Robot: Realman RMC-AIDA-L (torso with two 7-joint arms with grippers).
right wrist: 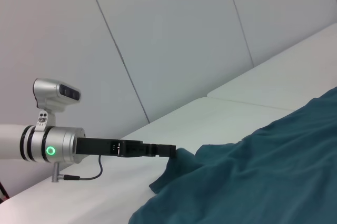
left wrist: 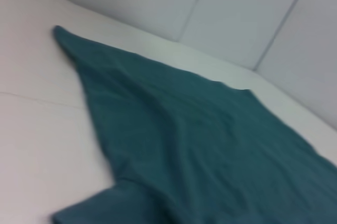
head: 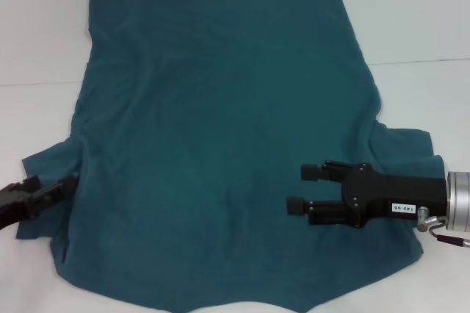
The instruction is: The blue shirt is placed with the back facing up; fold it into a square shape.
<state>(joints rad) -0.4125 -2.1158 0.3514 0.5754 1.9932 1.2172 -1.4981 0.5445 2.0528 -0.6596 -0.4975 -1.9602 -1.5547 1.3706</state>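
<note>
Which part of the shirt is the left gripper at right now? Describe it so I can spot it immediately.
Start from the blue shirt spread flat over the white table. Follow its edge on the robot's left side toward the robot, to the short sleeve that sticks out sideways. The left gripper sits at that sleeve's edge; the right gripper hovers over the shirt body instead.

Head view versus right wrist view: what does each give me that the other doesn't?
Head view only: the right gripper, jaws open, over the blue shirt near its right sleeve, plus the shirt's full outline on the white table. Right wrist view only: the panelled wall behind and the left arm's silver wrist with a green light. Both: the left gripper at the left sleeve.
</note>
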